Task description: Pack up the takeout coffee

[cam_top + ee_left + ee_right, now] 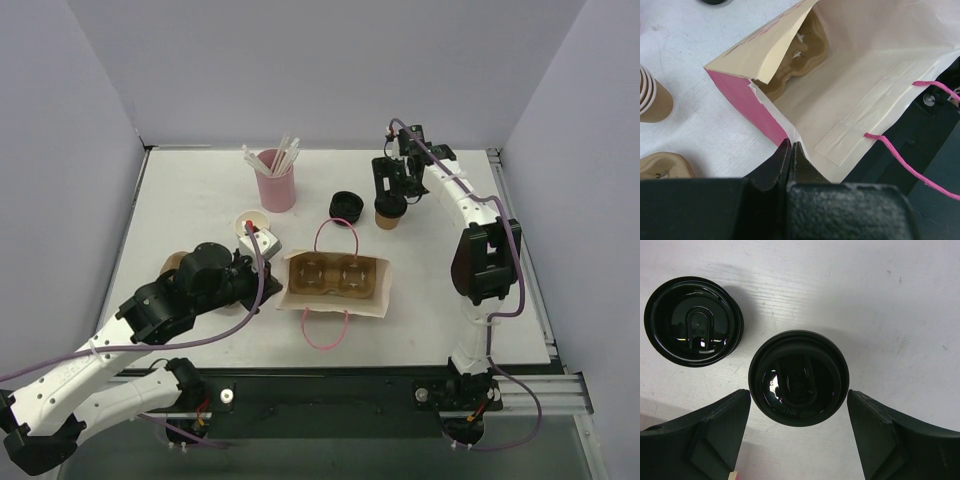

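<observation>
Right wrist view: the right hand (799, 394) gapes wide astride the coffee (798, 375), not touching it, on the bench (900, 300). Only the left wrist view shows the left hand (791, 152) pinched shut on the bag (875, 55) rim.

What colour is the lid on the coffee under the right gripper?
Black, glossy lid; the right wrist view shows it best.

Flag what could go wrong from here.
The right gripper, open, flanks the coffee at its lid; closing there might pop it off. The spare lid lies close to one finger and could get knocked. The left gripper pinches just one bag edge, so the mouth may sag when the coffee comes.
</observation>
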### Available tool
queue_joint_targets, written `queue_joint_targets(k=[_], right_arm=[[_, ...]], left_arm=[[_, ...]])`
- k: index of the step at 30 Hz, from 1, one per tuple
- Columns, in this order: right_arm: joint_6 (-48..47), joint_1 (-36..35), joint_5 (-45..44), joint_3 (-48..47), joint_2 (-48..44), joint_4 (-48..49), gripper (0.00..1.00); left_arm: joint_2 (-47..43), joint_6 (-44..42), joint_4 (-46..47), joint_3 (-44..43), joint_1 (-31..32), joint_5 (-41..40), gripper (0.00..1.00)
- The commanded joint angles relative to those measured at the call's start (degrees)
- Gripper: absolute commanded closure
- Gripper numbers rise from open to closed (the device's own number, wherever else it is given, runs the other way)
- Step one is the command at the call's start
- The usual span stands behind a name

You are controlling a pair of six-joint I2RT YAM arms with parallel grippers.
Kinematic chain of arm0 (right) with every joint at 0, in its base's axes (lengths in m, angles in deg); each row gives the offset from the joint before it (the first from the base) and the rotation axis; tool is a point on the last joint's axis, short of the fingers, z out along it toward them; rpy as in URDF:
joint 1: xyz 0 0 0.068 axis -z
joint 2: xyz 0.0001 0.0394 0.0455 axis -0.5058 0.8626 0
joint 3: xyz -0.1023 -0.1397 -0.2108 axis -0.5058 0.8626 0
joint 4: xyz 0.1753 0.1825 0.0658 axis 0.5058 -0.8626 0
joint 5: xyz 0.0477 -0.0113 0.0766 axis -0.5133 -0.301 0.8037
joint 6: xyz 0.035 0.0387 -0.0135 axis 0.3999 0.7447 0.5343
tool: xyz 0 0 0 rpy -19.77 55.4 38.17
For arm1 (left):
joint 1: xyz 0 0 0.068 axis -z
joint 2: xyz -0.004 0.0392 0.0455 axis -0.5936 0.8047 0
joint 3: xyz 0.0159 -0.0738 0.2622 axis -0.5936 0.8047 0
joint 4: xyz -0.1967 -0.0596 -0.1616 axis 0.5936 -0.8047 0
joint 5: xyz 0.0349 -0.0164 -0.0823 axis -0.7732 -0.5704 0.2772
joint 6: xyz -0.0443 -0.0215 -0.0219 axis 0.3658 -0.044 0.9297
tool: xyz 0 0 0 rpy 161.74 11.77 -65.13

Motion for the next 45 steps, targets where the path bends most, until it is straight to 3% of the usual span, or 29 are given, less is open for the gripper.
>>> queue_joint_targets(k=[1,13,16,19,22,26,31,37,45], right_arm=[[0.22,0.53,-0.18,-2.08,0.82,-1.91,0.20],[1.28,0.79,2.19,-2.52,2.67,-2.00,0.20],[1.45,0.88,2.02,-2.87,3.19,-2.00,0.12],[1.63,0.79,1.67,-3.05,3.63,-2.00,0.12],[1.80,0.79,0.18,-3.05,3.90,-2.27,0.16],[1.28,0.88,-0.53,-2.78,3.90,-2.79,0.32],[1.01,0.88,-1.06,-1.38,2.14,-2.97,0.42],[0.57,0.88,-1.24,-0.50,-2.24,-3.85,0.49],[-1.19,0.71,-0.01,1.34,-18.76,-5.95,0.53]], left_arm=[[0.34,-0.84,2.76,-2.72,-0.45,0.49,1.00],[0.34,-0.75,2.24,-3.07,-0.63,0.40,1.00],[0.43,-0.84,1.97,-3.16,-0.54,0.40,1.00],[0.34,-0.84,1.71,-3.25,-0.63,-0.04,1.00],[0.43,-1.01,1.53,-3.60,-0.63,-0.39,1.00],[0.61,-1.01,1.36,-4.04,-0.72,-0.92,1.00],[1.05,-0.75,1.27,-5.35,-0.80,-1.01,1.00],[2.37,0.04,1.18,-6.59,-0.89,-0.48,1.00],[5.00,2.59,-0.75,-7.99,-1.15,-0.57,1.00]])
